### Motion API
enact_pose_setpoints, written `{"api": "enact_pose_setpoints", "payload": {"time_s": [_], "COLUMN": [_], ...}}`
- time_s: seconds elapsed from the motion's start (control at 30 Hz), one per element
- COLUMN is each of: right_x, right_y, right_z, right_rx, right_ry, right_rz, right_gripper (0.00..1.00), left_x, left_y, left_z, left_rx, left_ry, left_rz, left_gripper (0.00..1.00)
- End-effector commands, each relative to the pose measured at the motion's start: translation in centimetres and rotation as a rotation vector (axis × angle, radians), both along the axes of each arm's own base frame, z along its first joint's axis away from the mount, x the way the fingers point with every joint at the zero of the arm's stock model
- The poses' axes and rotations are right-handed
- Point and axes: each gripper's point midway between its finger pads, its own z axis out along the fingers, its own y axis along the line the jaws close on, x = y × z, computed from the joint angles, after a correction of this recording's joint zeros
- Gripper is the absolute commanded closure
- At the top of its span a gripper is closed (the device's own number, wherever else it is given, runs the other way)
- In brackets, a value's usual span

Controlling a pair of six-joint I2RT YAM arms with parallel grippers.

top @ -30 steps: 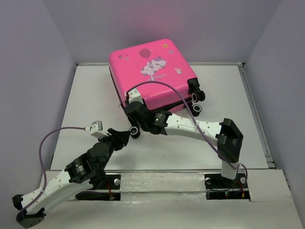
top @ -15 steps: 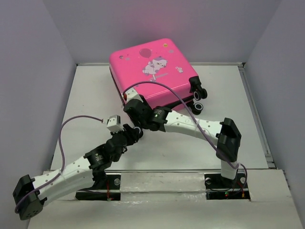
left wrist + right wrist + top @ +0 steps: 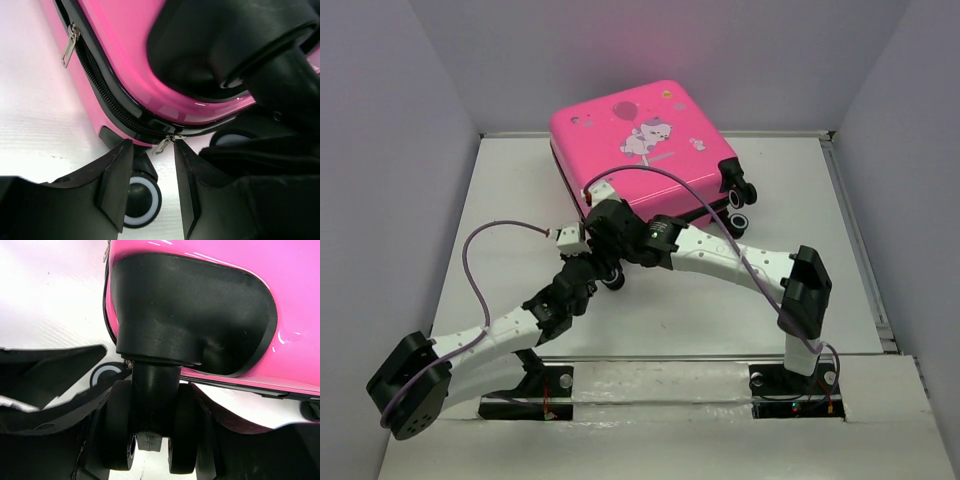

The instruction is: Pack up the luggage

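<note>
Two jobs: right gripper (image 3: 150, 405) clamps the near caster (image 3: 119, 430), bracing the pink suitcase (image 3: 630, 150); left gripper (image 3: 152, 150), fingers spread, should centre on the zipper pull (image 3: 162, 145) before pinching.

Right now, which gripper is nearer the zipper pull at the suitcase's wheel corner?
Left. The left gripper has its open fingertips on either side of the zipper pull on the luggage. The right gripper sits just beside it, closed around the caster wheel.

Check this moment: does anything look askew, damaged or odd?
The suitcase lies flat but turned askew to the table edges, toward the far side. No damage or spill shows. The right gripper straddles a corner wheel, an unusual spot to take hold.
</note>
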Motion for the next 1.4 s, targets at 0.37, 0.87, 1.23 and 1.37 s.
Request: {"api": "enact_pose_setpoints", "payload": {"time_s": [0.37, 0.87, 1.23, 1.37], "right_x": [-3.8, -3.5, -4.0, -3.5], "right_y": [4.1, 4.0, 3.6, 1.6], "right_z": [9.5, 9.3, 9.4, 8.1], "right_rx": [0.361, 0.364, 0.388, 0.348], "right_ry": [-0.028, -0.044, -0.045, -0.065], "right_rz": [0.227, 0.216, 0.224, 0.157], "right_gripper": [0.93, 0.93, 0.93, 0.93], "left_x": [2.6, 1.8, 3.5, 3.5], "left_y": [-4.4, -5.9, -3.8, -2.2], "left_z": [6.4, 4.4, 4.3, 3.5], "left_rx": [-0.146, -0.107, -0.086, -0.035], "left_ry": [-0.215, -0.196, -0.193, -0.156], "left_rz": [-0.14, -0.243, -0.088, -0.034], "left_gripper": [0.62, 0.57, 0.94, 0.94]}}
